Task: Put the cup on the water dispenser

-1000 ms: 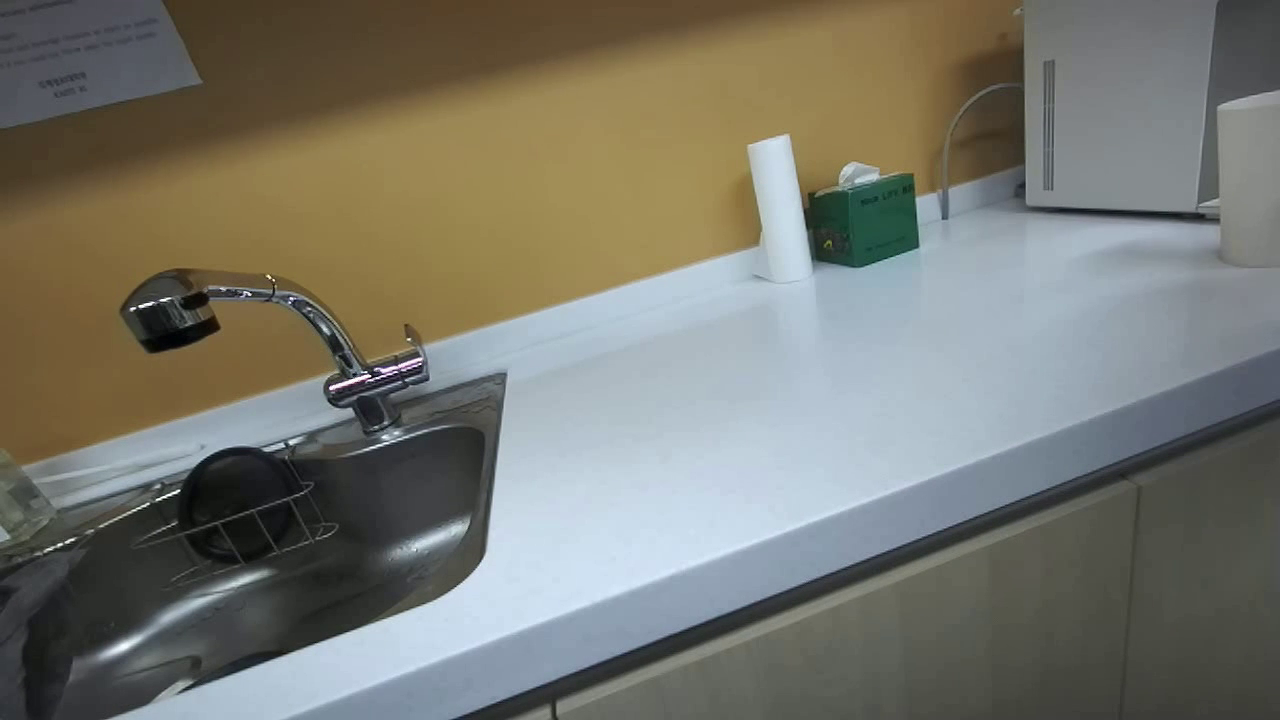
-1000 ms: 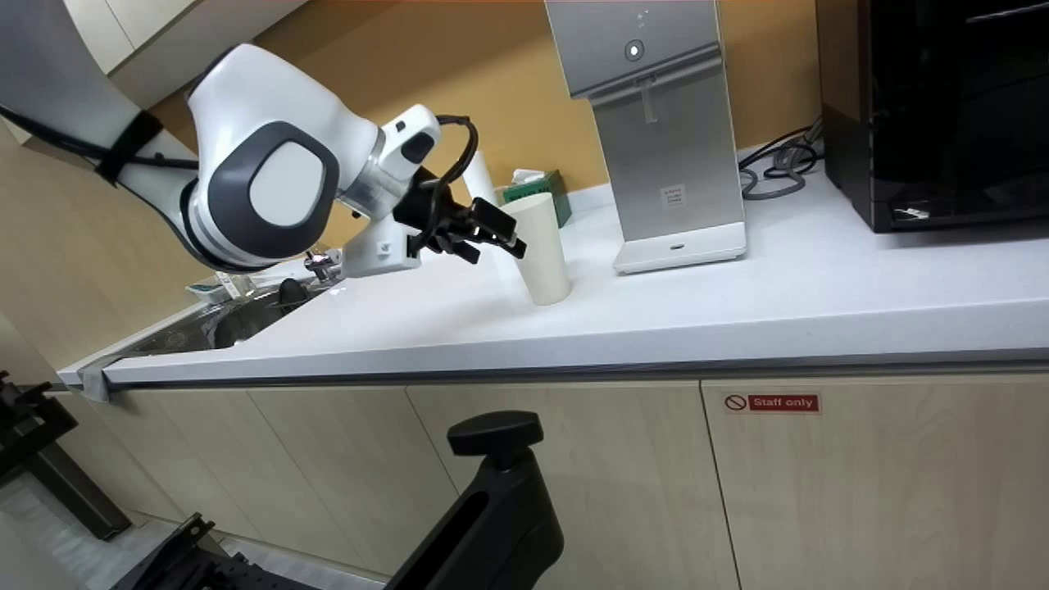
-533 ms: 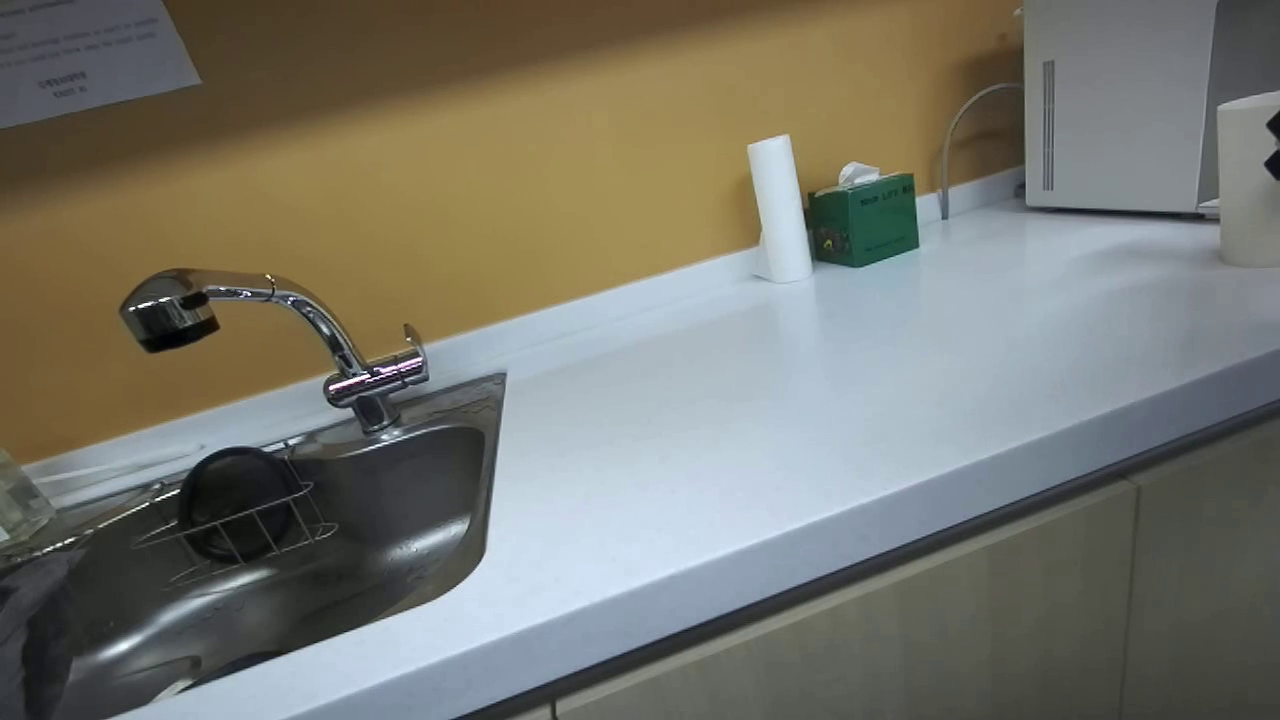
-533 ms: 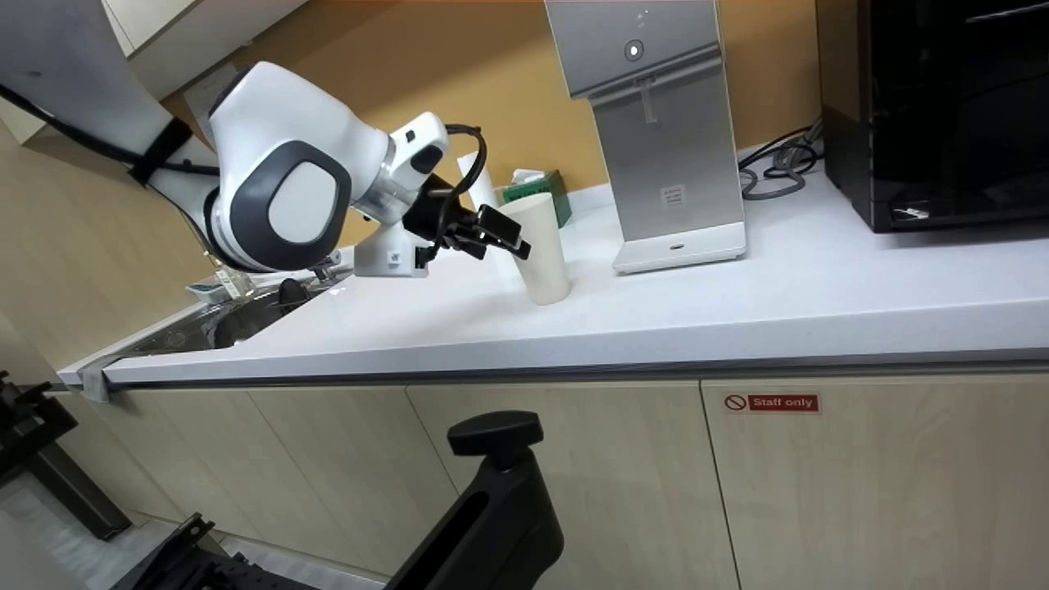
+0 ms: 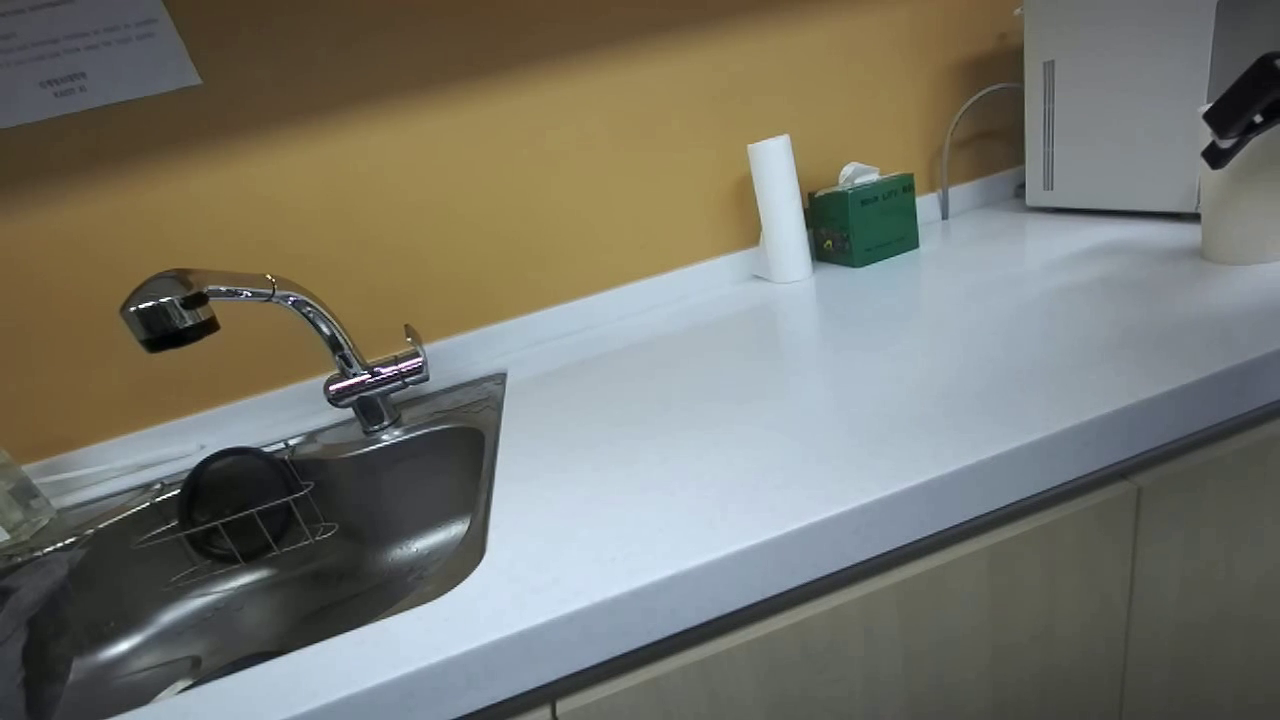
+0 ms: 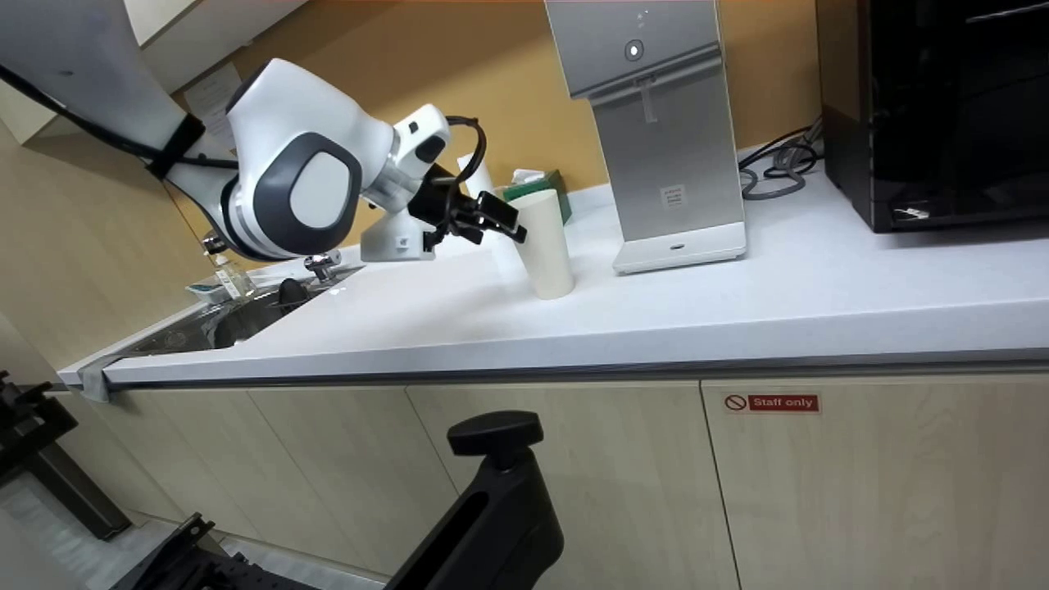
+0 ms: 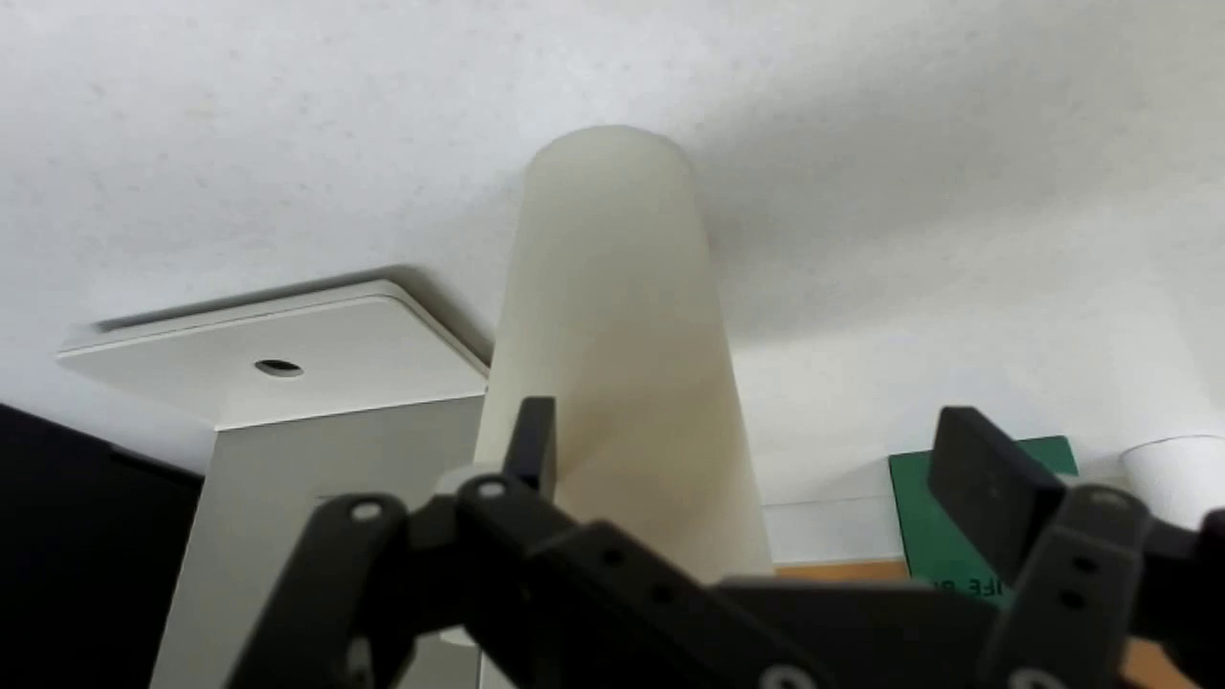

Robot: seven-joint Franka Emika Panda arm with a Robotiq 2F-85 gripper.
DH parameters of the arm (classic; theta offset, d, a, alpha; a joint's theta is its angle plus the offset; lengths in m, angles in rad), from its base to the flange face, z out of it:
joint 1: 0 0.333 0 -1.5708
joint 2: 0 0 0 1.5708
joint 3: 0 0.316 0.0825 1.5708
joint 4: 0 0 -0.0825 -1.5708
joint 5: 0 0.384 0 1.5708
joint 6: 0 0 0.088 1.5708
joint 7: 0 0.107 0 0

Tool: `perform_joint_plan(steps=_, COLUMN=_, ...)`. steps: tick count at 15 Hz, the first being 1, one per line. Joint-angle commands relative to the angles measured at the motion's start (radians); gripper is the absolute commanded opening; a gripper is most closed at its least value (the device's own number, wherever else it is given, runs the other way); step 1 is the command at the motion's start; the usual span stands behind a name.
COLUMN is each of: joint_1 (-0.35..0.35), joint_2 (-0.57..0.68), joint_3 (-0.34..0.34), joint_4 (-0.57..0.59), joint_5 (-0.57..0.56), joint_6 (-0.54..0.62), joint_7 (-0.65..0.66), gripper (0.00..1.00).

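The cup (image 6: 547, 250) is a tall plain off-white cup standing upright on the counter. It also shows at the right edge in an exterior view (image 5: 1232, 215) and centrally in the wrist view (image 7: 617, 268). The water dispenser (image 6: 672, 172), grey-fronted with a white base, stands just beyond the cup; its side shows in an exterior view (image 5: 1120, 110) and its base in the wrist view (image 7: 335, 354). My gripper (image 7: 751, 445) is open at the cup's upper part. One finger overlaps the cup's side; the other is well off it. Whether the finger touches cannot be told.
A green tissue box (image 5: 865, 220) and a white paper roll (image 5: 782, 210) stand by the wall. A sink (image 5: 450, 500) with a chrome tap (image 5: 310, 310) is farther along the counter. A black appliance (image 6: 942, 123) stands beyond the dispenser, with cables (image 6: 783, 168) between.
The arm has moved toward the counter's back, and the gripper has come into an exterior view at its right edge. The cup has shifted slightly, still upright. The dispenser has not moved.
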Motion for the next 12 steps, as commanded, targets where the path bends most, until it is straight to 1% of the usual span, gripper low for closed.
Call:
perform_joint_plan(steps=1, joint_1=0.067, joint_2=0.013, joint_3=-0.074, joint_4=0.031, joint_5=0.017, joint_6=-0.002, joint_7=-0.001, gripper=1.00)
perform_joint_plan(steps=2, joint_1=0.075, joint_2=0.013, joint_3=-0.089, joint_4=0.035, joint_5=0.018, joint_6=-0.004, joint_7=-0.006, gripper=1.00)
perform_joint_plan(steps=3, joint_1=0.048, joint_2=0.019, joint_3=-0.066, joint_4=0.039, joint_5=0.049, joint_6=0.000, joint_7=-0.037, gripper=1.00)
perform_joint_plan(steps=8, joint_1=0.063, joint_2=0.046, joint_3=-0.087, joint_4=0.079, joint_5=0.158, joint_6=0.000, joint_7=-0.124, gripper=1.00)
perform_joint_plan(steps=12, joint_1=0.081, joint_2=0.068, joint_3=-0.088, joint_4=0.119, joint_5=0.214, joint_6=0.000, joint_7=-0.172, gripper=1.00)
